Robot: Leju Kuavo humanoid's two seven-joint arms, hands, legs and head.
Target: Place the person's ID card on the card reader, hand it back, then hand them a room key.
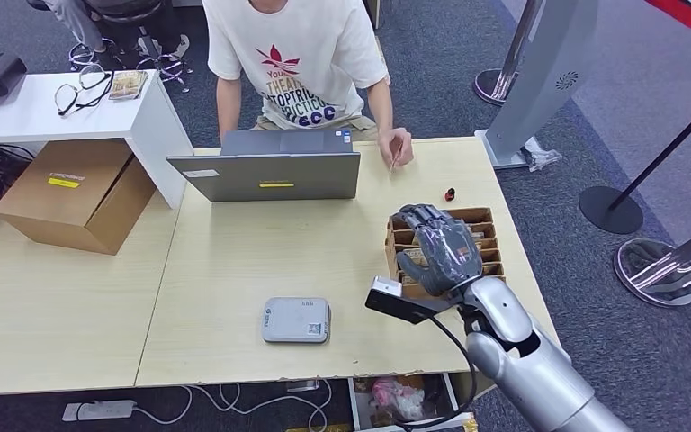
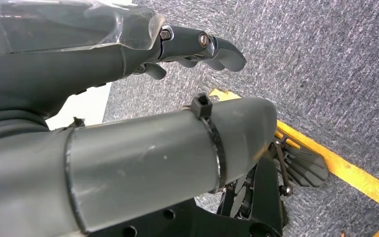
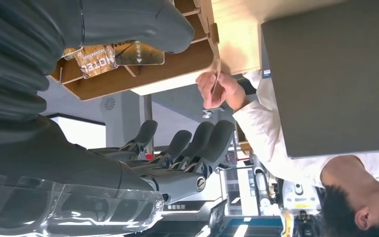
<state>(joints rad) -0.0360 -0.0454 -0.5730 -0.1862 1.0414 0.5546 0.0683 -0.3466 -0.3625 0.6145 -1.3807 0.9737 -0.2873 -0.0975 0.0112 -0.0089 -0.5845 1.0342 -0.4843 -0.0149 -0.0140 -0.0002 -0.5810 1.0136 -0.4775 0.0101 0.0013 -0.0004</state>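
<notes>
My right hand [image 1: 439, 247] hovers over the wooden card box [image 1: 486, 216] at the table's right side, fingers [image 3: 197, 143] spread and holding nothing. The box holds hotel key cards [image 3: 96, 59] in its slots; my thumb [image 3: 128, 22] lies just above them. The person's hand [image 1: 396, 148] pinches the ID card [image 3: 218, 74] at the far table edge, beyond the box. The grey card reader [image 1: 296, 319] lies flat near the front edge, left of my right hand, nothing on it. My left hand [image 2: 128, 113] hangs over carpet, fingers loosely extended and holding nothing.
An open grey laptop [image 1: 270, 171] stands between the person and the reader. A small red object [image 1: 450, 193] lies just beyond the box. A cardboard box [image 1: 76, 193] and a white side table [image 1: 54, 112] with glasses [image 1: 81, 88] are at the left. Stanchion bases stand right.
</notes>
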